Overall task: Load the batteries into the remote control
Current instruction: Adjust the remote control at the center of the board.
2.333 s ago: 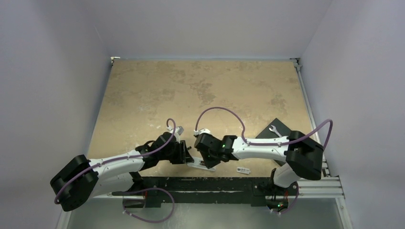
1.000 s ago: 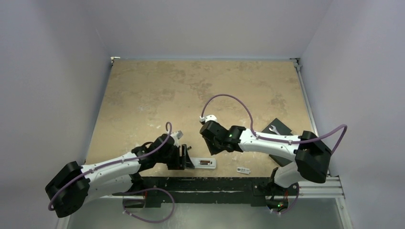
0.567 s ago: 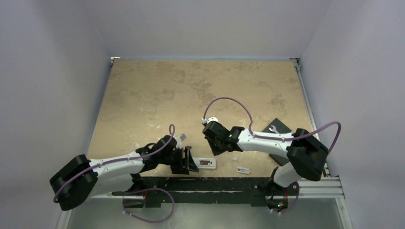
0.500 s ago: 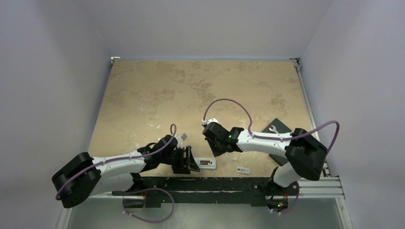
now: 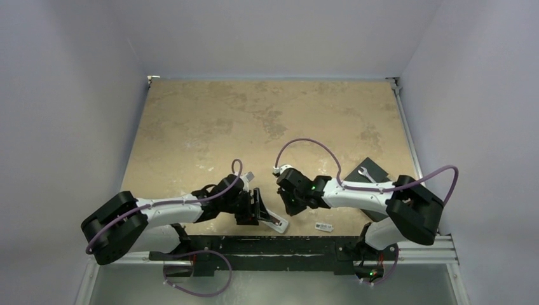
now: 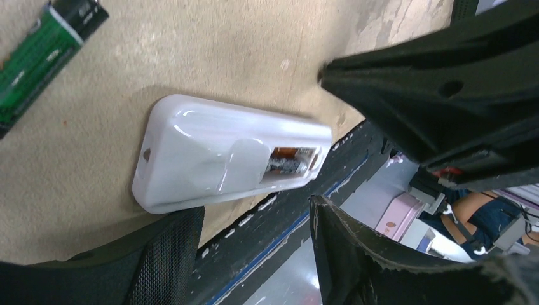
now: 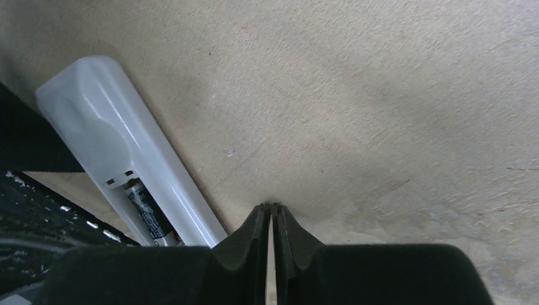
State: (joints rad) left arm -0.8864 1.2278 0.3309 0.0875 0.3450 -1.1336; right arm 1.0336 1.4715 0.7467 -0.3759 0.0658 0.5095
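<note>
Left wrist: remote compartment partly glared, seemingly one battery inside; left tool released, right tool clenched

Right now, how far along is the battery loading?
Done: one battery sits in the remote, whose back is open. In hand: nothing; the left gripper is open at the remote's end, the right gripper shut and empty. Left: I cannot tell whether a second battery is in; the cover lies apart.

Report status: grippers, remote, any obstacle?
Left gripper open at end of remote control. Right gripper shut, empty. One battery visible inside. Cover lies apart, nothing blocking.
</note>
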